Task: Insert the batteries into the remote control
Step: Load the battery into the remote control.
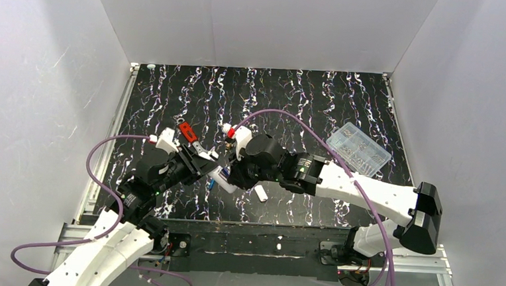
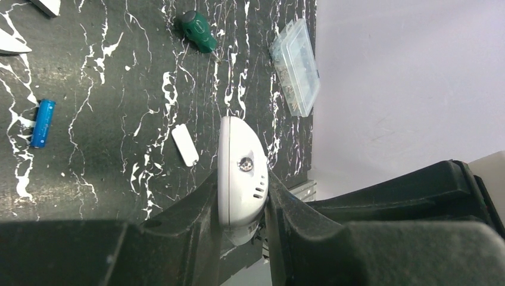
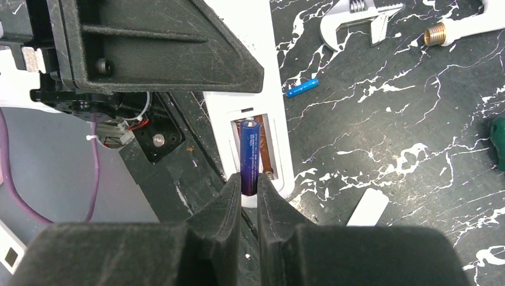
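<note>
Black tabletop (image 1: 306, 100) — left jaws tight on remote (image 2: 241, 173), right jaws on battery (image 3: 249, 152) at recess (image 3: 268, 149)

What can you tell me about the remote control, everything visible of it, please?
The remote control is a slim white plastic bar with a rounded end carrying a small bulb and slots. The left gripper clamps it between its fingers, off the table. Its battery recess is open; the right gripper holds a purple battery lengthwise in one bay, the other bay empty.
</note>
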Robot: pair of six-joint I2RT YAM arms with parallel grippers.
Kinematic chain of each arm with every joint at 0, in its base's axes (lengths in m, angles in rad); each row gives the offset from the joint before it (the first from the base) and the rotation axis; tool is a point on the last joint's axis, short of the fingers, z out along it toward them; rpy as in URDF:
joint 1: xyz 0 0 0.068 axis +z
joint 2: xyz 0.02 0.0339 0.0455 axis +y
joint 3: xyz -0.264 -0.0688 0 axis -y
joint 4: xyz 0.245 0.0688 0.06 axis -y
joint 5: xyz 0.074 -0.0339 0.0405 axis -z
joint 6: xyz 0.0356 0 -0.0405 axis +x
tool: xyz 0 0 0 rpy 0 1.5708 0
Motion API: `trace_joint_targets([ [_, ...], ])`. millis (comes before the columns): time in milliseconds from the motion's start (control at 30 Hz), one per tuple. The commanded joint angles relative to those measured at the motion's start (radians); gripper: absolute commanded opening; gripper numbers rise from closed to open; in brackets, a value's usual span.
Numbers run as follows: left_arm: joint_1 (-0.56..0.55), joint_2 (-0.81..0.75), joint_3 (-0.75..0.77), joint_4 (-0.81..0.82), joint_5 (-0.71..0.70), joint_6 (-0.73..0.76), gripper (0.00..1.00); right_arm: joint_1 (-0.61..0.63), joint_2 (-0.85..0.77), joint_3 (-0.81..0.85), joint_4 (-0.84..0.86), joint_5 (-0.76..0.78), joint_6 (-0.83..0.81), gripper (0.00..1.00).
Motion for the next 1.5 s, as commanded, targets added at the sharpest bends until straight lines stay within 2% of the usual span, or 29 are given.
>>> trace_joint_targets([
  [0, 0.004, 0.007, -0.018, 0.071, 0.051, -0.037, 0.00, 0.012, -0.004, 0.053, 0.003, 0.030, -0.029, 0.01],
  [133, 0.005, 0.016, -0.013, 0.077, 0.069, -0.051, 0.00, 0.012, -0.026, 0.056, -0.015, 0.040, -0.040, 0.01],
  [400, 0.005, -0.016, 0.039, -0.030, 0.060, -0.047, 0.00, 0.012, -0.079, 0.086, -0.070, 0.049, -0.061, 0.01],
  [800, 0.005, -0.010, -0.034, 0.178, 0.127, -0.104, 0.00, 0.012, -0.072, 0.105, -0.072, 0.053, -0.094, 0.04],
  [1467, 0.005, -0.001, -0.019, 0.185, 0.146, -0.117, 0.00, 0.012, -0.040, 0.107, -0.092, 0.029, -0.088, 0.08],
])
